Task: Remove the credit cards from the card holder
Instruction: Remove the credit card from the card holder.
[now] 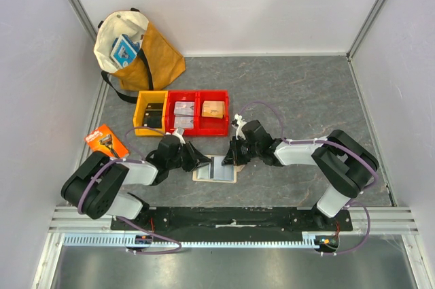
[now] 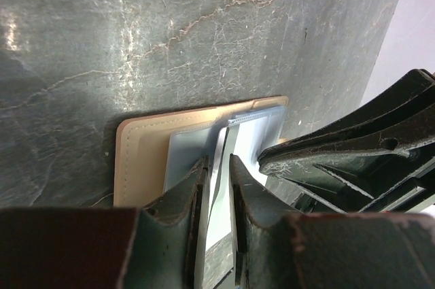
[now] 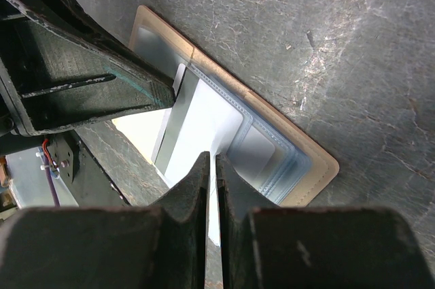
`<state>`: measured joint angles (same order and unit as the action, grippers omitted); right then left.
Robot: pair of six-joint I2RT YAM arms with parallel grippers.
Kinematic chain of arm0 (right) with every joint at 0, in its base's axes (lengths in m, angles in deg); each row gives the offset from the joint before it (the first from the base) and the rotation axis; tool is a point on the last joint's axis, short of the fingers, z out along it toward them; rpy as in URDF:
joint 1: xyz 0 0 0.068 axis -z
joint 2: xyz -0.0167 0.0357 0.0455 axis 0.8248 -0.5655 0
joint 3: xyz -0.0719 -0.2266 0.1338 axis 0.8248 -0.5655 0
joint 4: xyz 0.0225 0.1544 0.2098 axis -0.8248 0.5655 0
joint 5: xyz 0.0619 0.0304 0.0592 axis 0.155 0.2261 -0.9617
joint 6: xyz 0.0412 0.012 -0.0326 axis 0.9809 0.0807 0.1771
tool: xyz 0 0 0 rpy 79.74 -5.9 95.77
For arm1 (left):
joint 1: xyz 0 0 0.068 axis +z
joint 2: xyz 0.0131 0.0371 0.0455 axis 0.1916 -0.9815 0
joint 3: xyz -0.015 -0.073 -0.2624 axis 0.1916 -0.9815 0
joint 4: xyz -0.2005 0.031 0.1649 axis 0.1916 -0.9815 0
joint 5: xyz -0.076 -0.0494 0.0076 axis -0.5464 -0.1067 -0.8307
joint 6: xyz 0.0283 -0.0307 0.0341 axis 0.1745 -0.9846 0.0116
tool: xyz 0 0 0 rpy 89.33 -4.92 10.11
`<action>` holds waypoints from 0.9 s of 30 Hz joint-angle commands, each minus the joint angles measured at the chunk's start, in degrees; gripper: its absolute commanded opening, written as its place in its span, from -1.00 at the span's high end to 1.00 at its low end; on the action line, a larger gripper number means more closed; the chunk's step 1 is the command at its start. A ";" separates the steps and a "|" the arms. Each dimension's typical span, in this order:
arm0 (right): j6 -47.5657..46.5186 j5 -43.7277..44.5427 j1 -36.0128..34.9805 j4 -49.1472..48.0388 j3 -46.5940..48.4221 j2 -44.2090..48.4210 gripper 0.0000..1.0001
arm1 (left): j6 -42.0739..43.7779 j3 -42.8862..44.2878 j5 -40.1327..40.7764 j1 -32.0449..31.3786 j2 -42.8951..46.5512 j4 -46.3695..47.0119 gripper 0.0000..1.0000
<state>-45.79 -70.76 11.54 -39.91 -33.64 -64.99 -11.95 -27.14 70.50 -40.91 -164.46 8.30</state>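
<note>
The beige card holder lies open and flat on the dark table between my two grippers. Its tan rim frames pale blue-grey sleeves. My right gripper is shut on the edge of a light grey card that reaches out of a sleeve towards it. My left gripper pinches a lifted sleeve sheet over the holder, jaws narrowly apart around it. From above, the left gripper and right gripper meet over the holder. A yellow and blue card does not show.
Behind the holder stand a yellow bin and red bins, one with a tan block. An orange package lies at the left. A tote bag sits in the back left corner. White walls enclose the table.
</note>
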 commanded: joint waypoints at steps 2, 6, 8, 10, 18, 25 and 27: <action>-2.07 1.66 0.00 3.56 0.07 -0.98 0.73 | 3.00 0.68 -0.06 0.34 -1.73 0.47 0.60; -2.25 1.92 0.00 3.74 -0.11 -1.06 0.74 | 2.73 -0.02 -0.06 0.69 -1.56 1.09 0.89; -2.34 2.10 0.00 3.83 -0.02 -1.07 0.73 | 2.73 -0.46 0.11 0.95 -1.12 1.09 0.96; -2.60 2.53 0.00 4.18 -0.02 -1.07 0.74 | 2.73 -0.90 0.11 1.48 -0.42 0.91 0.96; -2.95 3.42 0.09 5.32 0.24 -1.24 0.74 | 4.84 -1.78 -0.06 3.76 2.48 -1.64 0.97; -3.13 3.33 0.09 5.50 0.50 -1.24 0.74 | 5.02 -1.95 -2.70 3.76 2.48 -0.94 0.65; -3.04 3.33 0.09 5.41 0.50 -1.15 0.74 | 4.93 -2.39 -3.23 3.76 2.75 -0.67 0.50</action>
<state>-46.36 -70.45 11.54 -39.39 -33.36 -64.99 -9.26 -28.47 68.92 -37.61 -162.75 7.67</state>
